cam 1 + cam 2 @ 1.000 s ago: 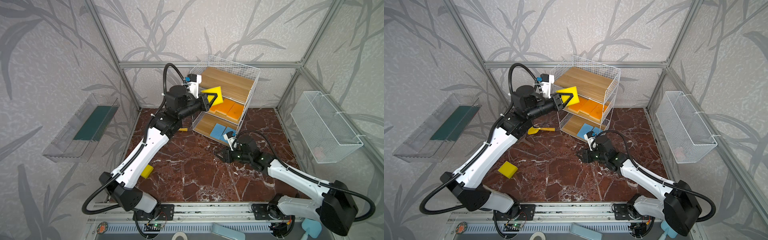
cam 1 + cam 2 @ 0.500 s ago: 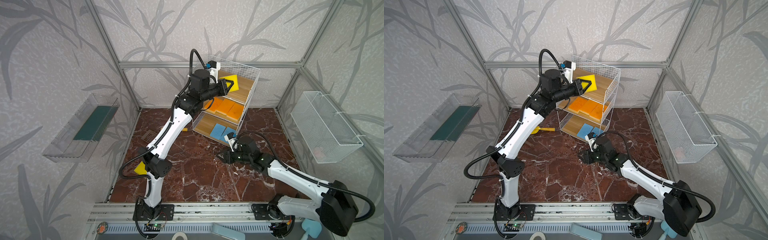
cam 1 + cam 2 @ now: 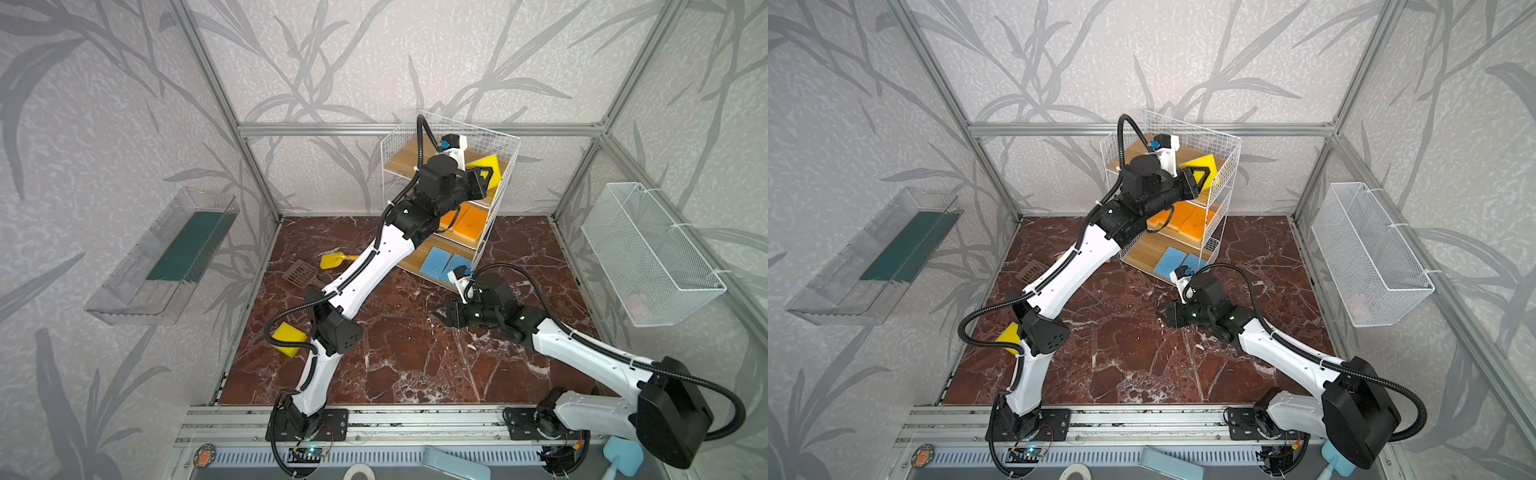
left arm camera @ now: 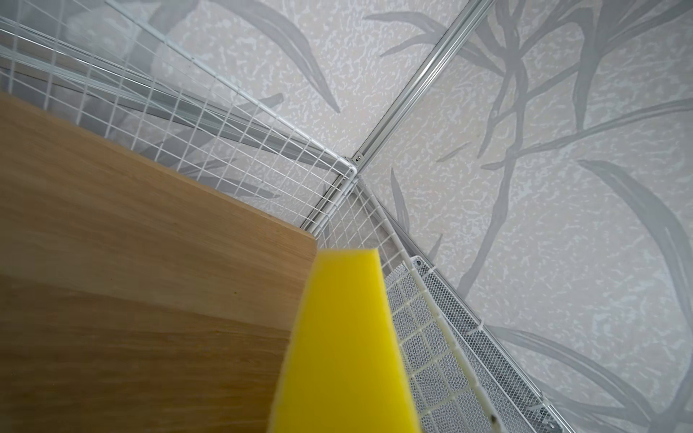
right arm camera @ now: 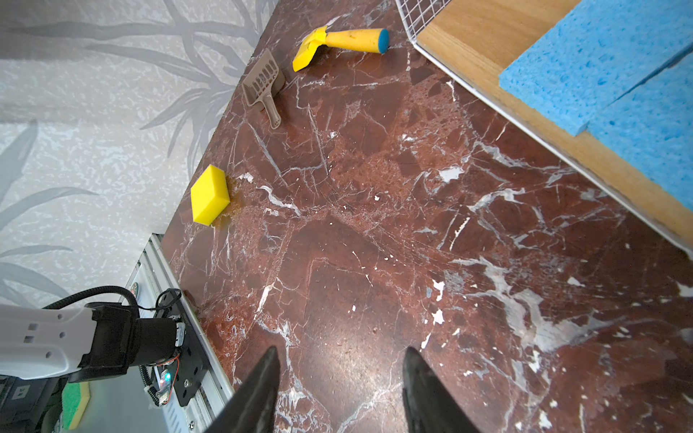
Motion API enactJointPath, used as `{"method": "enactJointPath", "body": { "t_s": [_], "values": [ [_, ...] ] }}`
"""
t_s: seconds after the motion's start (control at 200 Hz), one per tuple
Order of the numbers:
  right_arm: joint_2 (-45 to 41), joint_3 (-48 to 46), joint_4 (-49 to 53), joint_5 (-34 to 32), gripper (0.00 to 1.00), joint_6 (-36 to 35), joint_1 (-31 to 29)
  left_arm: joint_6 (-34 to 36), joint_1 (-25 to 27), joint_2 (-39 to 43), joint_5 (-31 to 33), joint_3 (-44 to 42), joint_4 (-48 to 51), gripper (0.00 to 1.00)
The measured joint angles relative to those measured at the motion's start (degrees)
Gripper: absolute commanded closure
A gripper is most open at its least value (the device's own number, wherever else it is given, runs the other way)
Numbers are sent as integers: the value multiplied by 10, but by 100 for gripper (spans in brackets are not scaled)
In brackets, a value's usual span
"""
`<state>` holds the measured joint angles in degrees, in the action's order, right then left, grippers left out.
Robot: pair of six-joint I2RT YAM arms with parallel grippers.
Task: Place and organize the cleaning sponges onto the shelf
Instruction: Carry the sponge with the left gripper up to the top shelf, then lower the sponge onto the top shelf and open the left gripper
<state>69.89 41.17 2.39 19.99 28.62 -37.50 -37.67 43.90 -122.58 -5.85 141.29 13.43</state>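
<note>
The left arm (image 3: 374,266) has swung across from beside the shelf (image 3: 482,137), at the table's (image 3: 407,365) far edge, to its top board (image 3: 401,163). The left gripper (image 3: 490,176), clamped on a tilted yellow sponge (image 3: 486,161), now sits at the board's right end, so release looks next. The right gripper (image 5: 341,352) stays low over the table, jaws apart and empty; a second sponge (image 3: 288,337) waits at the left edge.

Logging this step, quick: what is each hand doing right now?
Left hand: closed on a yellow sponge, at the top tier of the shelf.
Right hand: open, holding nothing.
</note>
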Motion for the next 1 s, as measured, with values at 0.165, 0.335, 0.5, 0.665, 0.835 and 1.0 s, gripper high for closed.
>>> {"method": "enactJointPath", "body": {
  "t_s": [0.165,0.335,0.5,0.665,0.835,1.0],
  "values": [
    [2,0,0,0,47,0,0,-4,8,-5,16,2,-17,57],
    [3,0,0,0,48,0,0,-2,6,-5,22,8,-32,24],
    [3,0,0,0,48,0,0,10,5,-3,32,9,-33,18],
    [3,0,0,0,48,0,0,26,5,12,46,-4,-20,17],
    [6,0,0,0,47,0,0,61,5,36,77,-34,0,17],
    [9,0,0,1,47,0,0,124,5,41,126,-37,21,15]
  ]
}}
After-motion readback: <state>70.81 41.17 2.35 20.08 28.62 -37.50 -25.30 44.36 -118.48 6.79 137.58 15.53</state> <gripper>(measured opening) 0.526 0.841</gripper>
